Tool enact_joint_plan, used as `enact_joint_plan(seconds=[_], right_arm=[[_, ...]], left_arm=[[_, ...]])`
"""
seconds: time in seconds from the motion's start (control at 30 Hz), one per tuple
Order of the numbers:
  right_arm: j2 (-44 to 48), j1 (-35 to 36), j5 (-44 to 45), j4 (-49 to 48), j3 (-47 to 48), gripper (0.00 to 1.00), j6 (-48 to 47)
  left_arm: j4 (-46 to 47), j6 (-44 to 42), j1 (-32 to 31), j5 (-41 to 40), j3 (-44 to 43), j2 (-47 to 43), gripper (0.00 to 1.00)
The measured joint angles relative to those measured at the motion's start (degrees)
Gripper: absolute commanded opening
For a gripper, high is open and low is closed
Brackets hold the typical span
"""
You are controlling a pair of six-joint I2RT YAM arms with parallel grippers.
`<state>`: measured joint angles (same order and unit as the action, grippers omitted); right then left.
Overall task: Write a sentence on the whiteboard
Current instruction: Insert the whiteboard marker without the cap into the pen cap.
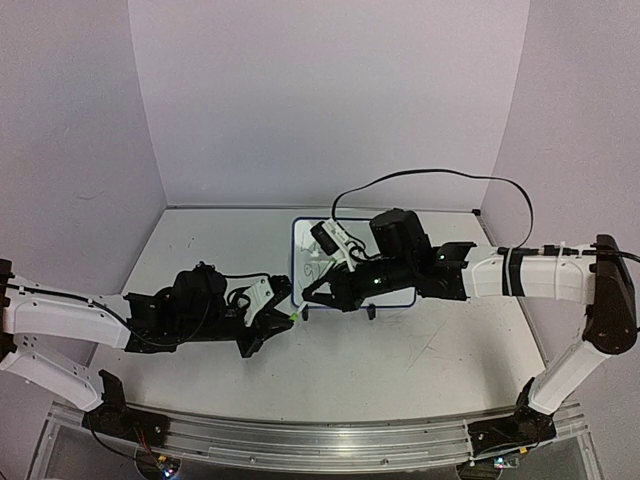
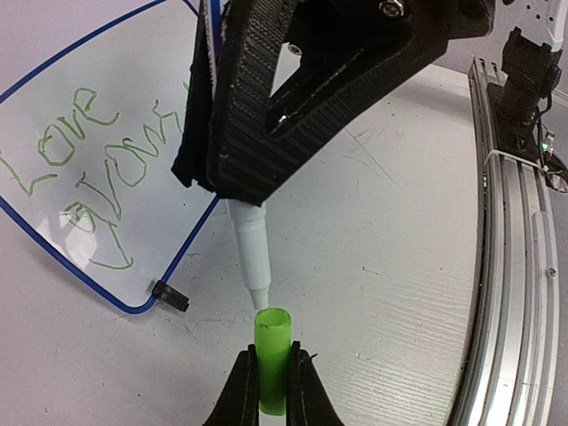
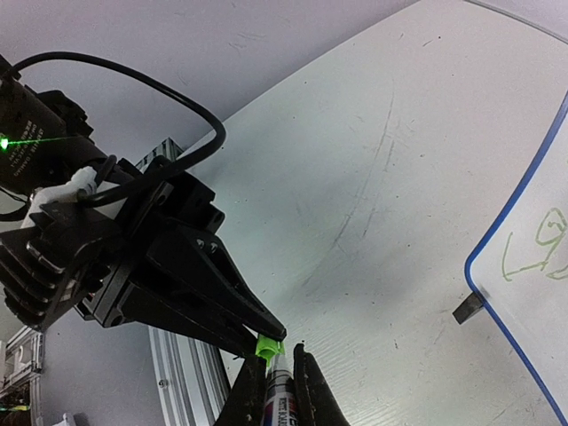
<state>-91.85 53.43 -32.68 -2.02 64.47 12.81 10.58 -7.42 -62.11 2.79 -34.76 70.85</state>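
While the left fingers clamp a green cap upright, the right fingers grip a white marker, its tip pointing down just at the cap's mouth. On the counter, at one o'clock from the cap, the whiteboard lies flat, bearing the green sentence that begins "Love".

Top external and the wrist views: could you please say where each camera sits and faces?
Top external: fixed above and behind, looking down on table, whiteboard, left arm, right arm.
Left wrist: on the left arm, looking past the left end effector and cap at the marker.
Right wrist: on the right arm, looking past the right end effector at the left arm.
Shared by wrist views: cap, marker, whiteboard.
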Motion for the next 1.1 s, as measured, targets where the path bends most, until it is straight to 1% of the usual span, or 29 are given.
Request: enact_joint_plan(seconds=[0.6,0.93,1.1], right_arm=[[-0.2,0.1,-1.5,-1.0,0.0,0.00,0.6],[-3.5,1.3,-1.9,-2.4,0.0,0.00,0.7],[-4.6,1.8,-1.1,-3.9,0.0,0.00,0.8]], left_arm=[[0.0,0.4,0.0,-0.1,0.5,-0.5,0.00],[-0.6,0.5,-0.1,-0.4,0.9,-0.5,0.00],[-1.1,2.8,-0.1,-1.2,1.2,-0.5,0.00]])
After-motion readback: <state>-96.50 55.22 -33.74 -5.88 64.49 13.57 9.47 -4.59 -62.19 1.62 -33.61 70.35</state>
